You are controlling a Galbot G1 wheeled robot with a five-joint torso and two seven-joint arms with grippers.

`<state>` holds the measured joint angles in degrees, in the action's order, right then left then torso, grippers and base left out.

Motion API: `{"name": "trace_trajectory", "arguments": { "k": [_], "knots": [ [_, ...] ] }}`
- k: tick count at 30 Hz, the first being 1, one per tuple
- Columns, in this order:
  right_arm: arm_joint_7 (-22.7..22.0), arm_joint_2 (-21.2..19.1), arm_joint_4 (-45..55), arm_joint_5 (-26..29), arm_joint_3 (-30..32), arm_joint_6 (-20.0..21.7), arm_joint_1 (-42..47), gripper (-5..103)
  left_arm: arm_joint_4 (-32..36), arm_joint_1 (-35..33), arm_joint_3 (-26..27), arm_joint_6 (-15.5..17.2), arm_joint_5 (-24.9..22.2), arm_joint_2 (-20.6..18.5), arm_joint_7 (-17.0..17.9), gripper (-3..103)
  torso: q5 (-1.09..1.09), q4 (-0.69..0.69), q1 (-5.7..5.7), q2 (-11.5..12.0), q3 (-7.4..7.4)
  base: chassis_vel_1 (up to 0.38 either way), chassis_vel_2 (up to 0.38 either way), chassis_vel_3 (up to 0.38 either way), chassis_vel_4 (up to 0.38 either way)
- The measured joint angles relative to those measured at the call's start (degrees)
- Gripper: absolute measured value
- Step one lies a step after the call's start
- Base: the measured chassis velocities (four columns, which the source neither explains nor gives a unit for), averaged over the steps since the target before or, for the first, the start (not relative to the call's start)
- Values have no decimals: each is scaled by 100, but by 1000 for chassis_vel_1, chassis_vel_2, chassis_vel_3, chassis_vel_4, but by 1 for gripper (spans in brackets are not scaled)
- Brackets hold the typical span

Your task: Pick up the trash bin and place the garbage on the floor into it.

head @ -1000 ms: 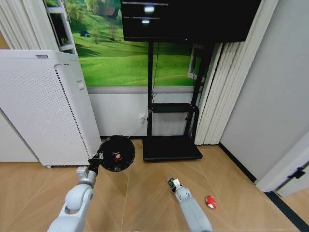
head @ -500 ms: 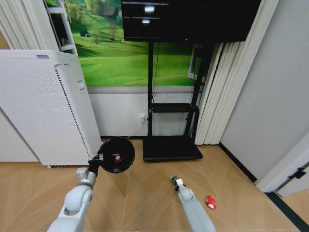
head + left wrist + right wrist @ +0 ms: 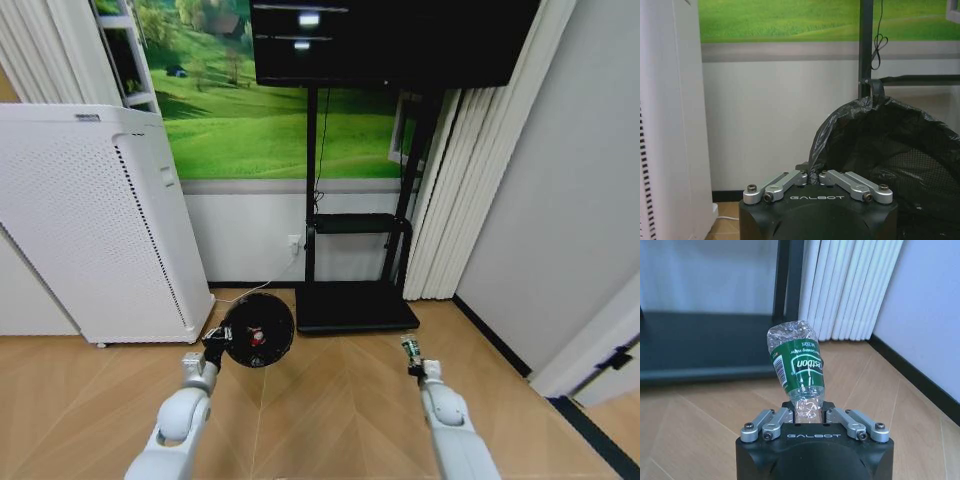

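The trash bin (image 3: 258, 330), black and round with a black bag lining it, hangs above the floor. My left gripper (image 3: 215, 345) is shut on its near rim. In the left wrist view the fingers (image 3: 785, 181) pinch the bag-covered rim beside the bin's dark inside (image 3: 890, 155). A red-and-white bit of garbage (image 3: 257, 337) lies inside the bin. My right gripper (image 3: 412, 362) is to the right of the bin, above the floor, shut on a small crumpled bottle (image 3: 797, 365) with a green label, which points up out of the gripper (image 3: 807, 415).
A tall white perforated appliance (image 3: 90, 220) stands at the left wall. The black TV stand's base (image 3: 355, 308) lies on the floor just beyond the bin. White curtains (image 3: 450, 200) and a grey wall close off the right. Wooden floor (image 3: 330, 400) lies between the arms.
Both arms have swung to the right: the bin moved right and slightly down the picture, and the right gripper carried the bottle right and farther forward. The red scrap seen earlier is now hidden.
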<state>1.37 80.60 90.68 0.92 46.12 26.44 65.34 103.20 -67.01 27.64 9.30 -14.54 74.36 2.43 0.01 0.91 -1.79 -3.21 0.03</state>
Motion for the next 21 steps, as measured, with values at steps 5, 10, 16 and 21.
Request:
{"name": "trace_trajectory", "arguments": {
  "k": [5,10,16,21],
  "knots": [
    [293,-5,1087,366,-148,-70,623,24,-391,271,-268,-32,31,101,10,4,3,-2,0,0,1,0,0,0,0],
    [389,-23,1855,597,-438,-65,1016,24,-748,638,-717,-32,28,194,69,4,3,-1,0,-1,0,0,0,0,0],
    [503,-87,2471,665,-701,-80,1253,24,-948,886,-1268,-33,39,346,199,4,-1,-1,0,-1,0,0,0,0,0],
    [456,-153,2807,715,-897,-147,1380,24,-1086,960,-1533,-49,110,458,243,4,-1,-2,0,0,0,0,0,0,0]
  ]
}}
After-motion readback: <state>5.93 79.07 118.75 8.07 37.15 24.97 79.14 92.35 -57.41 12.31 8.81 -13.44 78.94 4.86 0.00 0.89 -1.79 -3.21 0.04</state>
